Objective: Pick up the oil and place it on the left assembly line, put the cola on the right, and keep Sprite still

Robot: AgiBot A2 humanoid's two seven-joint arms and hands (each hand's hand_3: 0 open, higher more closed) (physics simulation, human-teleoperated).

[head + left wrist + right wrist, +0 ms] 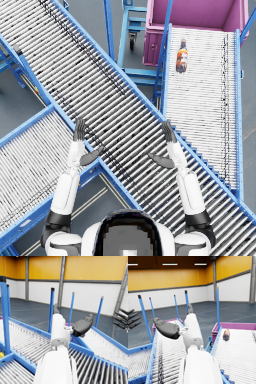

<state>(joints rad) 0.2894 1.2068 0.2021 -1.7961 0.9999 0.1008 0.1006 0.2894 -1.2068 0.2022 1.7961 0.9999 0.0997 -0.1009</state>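
Hovering over the rollers of the middle line [115, 115], the left hand [81, 149] and the right hand [172, 150] are both empty. Their fingers [79, 130] are stretched forward and the thumbs turn toward each other. I judge this as a waiting pose: the palms face inward, ready to take whatever comes between them, and they touch nothing.

Only one bottle [181, 57] shows. It lies on the right line [200, 110], near its far end and just before the purple bin [200, 12]. Its top is dark and its body is orange-brown. The label is too small to read, so I cannot say for sure that it is the cola, but its place on the right side fits the cola part of the task. No oil or Sprite shows in any view, and the left line [30, 155] carries nothing where it is visible.

In the head view all three lines and both hands appear together. The right wrist view brings the bottle [226, 334] closer, resting on its side. The left wrist view does not reach the bottle at all and shows its own hand [81, 326] above the rollers and the fingers of the right hand at its right edge.
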